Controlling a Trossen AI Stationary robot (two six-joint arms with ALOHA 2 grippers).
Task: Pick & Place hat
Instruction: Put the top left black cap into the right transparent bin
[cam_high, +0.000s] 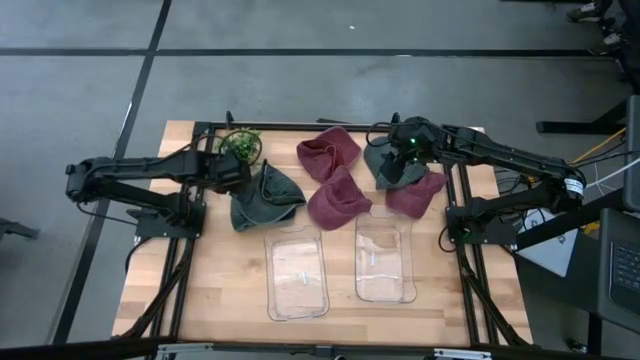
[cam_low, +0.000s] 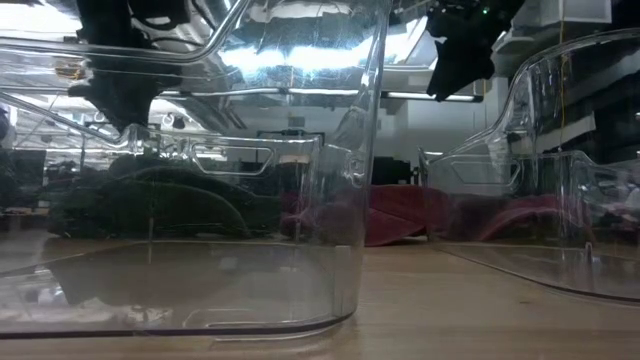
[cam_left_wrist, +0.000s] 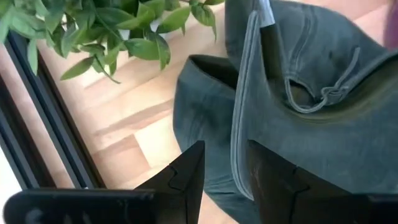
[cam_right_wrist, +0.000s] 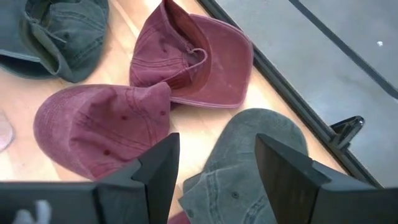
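Five soft washed-cotton caps scattered over the far half of the pale wooden table: dark green cap at the left, its brim edge lying below the open fingers of the left pincer, no cloth between them yet; likely approached at the brim because the stiff edge gives a firm bite where the slack crown would slip.

Near the right arm, grey-green cap lying crown up directly beneath the right pincer, fingers half open and released, nothing between them; poised above, probably lining up for a descent onto the crown.

Around these, three maroon caps: one upturned maroon cap at the far side showing its lining and strap, one maroon cap crown up in the middle just beside the grey-green one, and a third maroon cap touching the grey-green cap on the near right side.

Nearer the front edge, two clear plastic bins side by side, seemingly holding no cap, presumably the drop places, set within reach of both arms; a small leafy green plant at the far left, just beside the dark green cap.
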